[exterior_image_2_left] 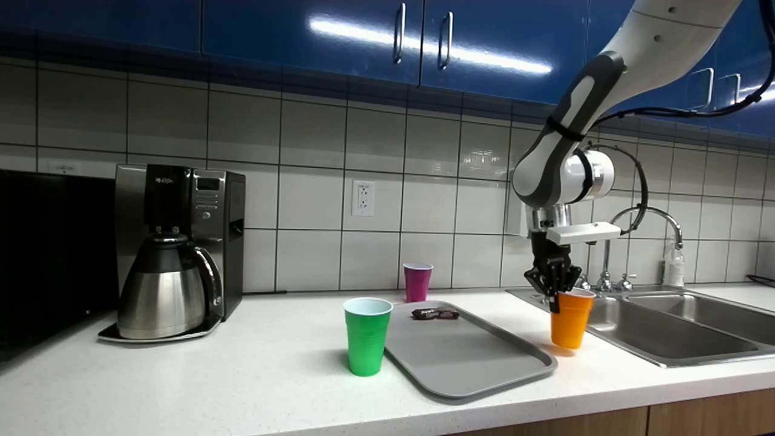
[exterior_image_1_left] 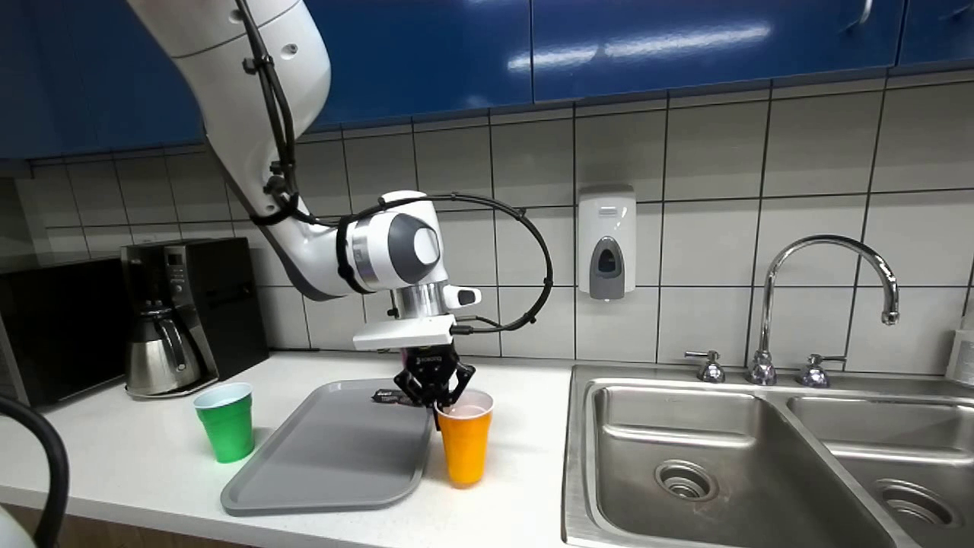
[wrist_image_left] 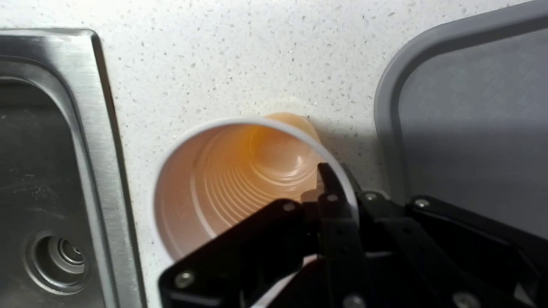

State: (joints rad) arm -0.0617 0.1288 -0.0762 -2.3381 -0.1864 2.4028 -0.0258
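My gripper (exterior_image_1_left: 439, 415) is shut on the wall of an orange cup (exterior_image_1_left: 466, 441) at its white rim. In the wrist view one fingertip of the gripper (wrist_image_left: 338, 175) is inside the cup (wrist_image_left: 222, 184) and the other is outside it. The cup is hollow, looks empty, and leans slightly. Its base is at or just above the white counter; I cannot tell which. A grey tray (exterior_image_2_left: 466, 357) lies beside the cup, with a small dark wrapped bar (exterior_image_2_left: 435, 313) on its far part. A green cup (exterior_image_2_left: 367, 336) stands upright at the tray's opposite side.
A steel double sink (exterior_image_1_left: 582, 457) with a tall faucet (exterior_image_1_left: 768, 304) is beside the orange cup. A purple cup (exterior_image_2_left: 418, 283) stands near the tiled wall behind the tray. A coffee maker with a steel carafe (exterior_image_2_left: 163, 297) stands farther along the counter. Blue cabinets (exterior_image_2_left: 315, 36) hang above.
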